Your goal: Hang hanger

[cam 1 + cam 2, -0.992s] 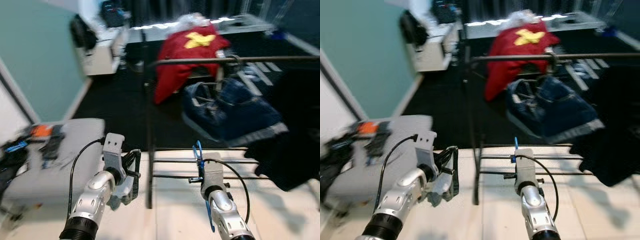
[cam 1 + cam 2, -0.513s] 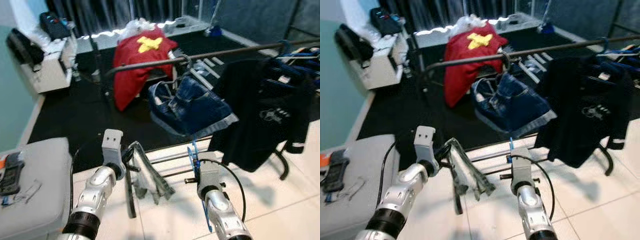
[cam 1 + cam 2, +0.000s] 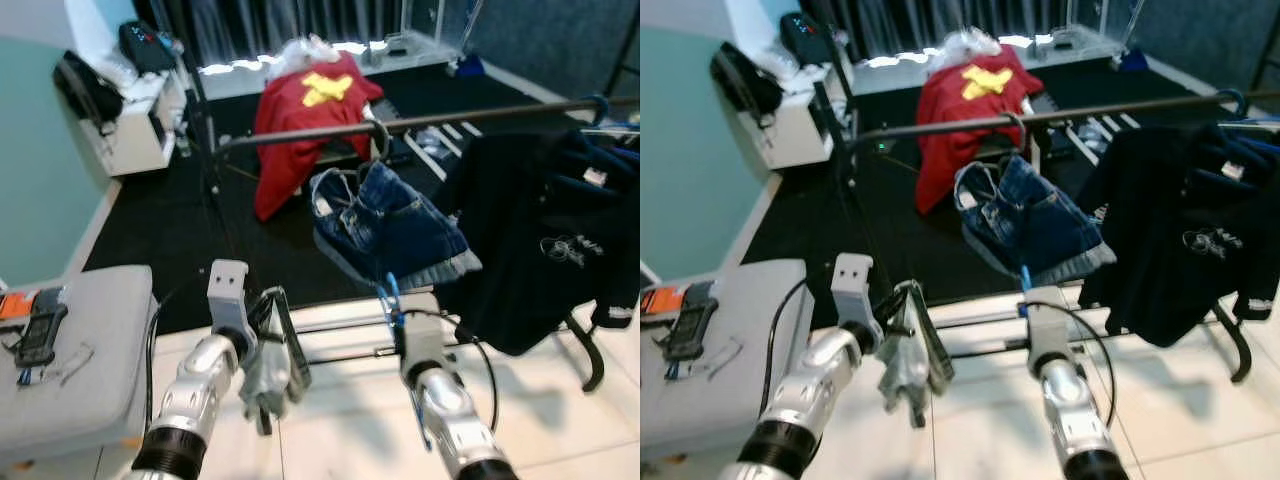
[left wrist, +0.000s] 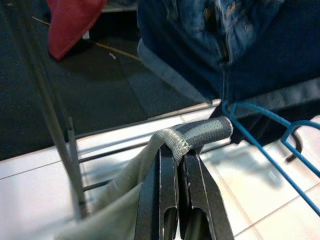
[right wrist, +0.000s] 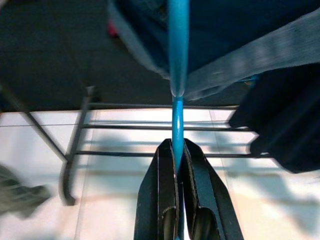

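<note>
Right gripper [image 5: 176,165] jaws pinch the blue hanger [image 5: 177,60]; left gripper [image 4: 175,162] jaws clamp a grey garment [image 4: 197,132]. Rail [image 3: 420,120] well above & ahead of both. Risk: thin hanger twists in pinch, hook misses rail. Jeans [image 3: 390,225] & black shirt [image 3: 545,235] crowd the rail beyond the jaws
</note>
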Available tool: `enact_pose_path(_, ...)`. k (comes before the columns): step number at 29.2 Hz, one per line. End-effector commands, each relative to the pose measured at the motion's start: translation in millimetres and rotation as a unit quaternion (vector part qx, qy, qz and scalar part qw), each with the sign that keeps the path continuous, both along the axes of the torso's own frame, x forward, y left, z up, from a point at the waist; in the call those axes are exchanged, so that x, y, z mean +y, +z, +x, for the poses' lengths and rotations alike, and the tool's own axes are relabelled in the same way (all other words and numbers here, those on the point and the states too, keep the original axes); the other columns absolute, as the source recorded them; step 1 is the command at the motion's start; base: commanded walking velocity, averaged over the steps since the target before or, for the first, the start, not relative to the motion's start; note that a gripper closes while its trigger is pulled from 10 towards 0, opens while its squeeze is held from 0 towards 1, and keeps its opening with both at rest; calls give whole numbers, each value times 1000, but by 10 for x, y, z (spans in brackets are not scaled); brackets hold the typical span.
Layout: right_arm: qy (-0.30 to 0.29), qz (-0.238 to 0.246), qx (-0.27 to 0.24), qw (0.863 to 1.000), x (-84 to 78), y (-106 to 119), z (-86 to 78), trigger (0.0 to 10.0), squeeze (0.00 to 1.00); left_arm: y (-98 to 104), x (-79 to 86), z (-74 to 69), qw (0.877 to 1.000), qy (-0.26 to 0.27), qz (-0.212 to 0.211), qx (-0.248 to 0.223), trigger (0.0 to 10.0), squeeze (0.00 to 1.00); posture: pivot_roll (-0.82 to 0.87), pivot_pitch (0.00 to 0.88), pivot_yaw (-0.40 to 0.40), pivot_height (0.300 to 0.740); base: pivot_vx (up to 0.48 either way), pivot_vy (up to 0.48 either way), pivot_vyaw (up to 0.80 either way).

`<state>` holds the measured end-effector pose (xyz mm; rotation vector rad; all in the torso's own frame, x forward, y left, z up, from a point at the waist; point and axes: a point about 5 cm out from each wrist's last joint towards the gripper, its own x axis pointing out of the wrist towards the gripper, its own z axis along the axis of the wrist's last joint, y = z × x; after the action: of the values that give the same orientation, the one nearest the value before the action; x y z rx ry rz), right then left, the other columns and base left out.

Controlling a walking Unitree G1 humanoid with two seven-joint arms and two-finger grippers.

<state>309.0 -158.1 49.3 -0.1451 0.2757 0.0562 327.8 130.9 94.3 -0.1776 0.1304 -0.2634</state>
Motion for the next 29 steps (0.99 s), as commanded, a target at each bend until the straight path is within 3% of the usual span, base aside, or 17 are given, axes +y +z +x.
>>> enact_pose_path(1, 15, 5, 8, 1000, 74, -9, 13, 10000, 0, -53, 98, -19, 1000, 23, -8, 17, 10000, 0, -68, 29, 51, 740, 0, 304, 0)
enact_pose_path(6, 13, 7, 6, 1000, 76, 3, 36, 10000, 0, -24, 97, 5, 1000, 20, 0, 13, 10000, 0, -71, 21, 66, 740, 0, 410, 0)
enact_pose_path(18, 10, 19, -3, 1000, 72, 39, 38, 10000, 0, 11, 62, 61, 1000, 5, 26, 6, 10000, 0, -72, 30, 59, 740, 0, 0, 0)
enact_pose_path(28, 54, 30, -8, 998, 161, 79, 63, 10000, 0, 14, 152, 10, 999, 21, 41, -3, 10000, 0, -65, 23, 54, 740, 0, 0, 0)
enact_pose_path(29, 73, 29, -13, 997, 182, 123, 86, 10000, 0, 31, 211, 17, 997, 35, 68, -13, 10000, 0, -68, 24, 55, 740, 0, 0, 0)
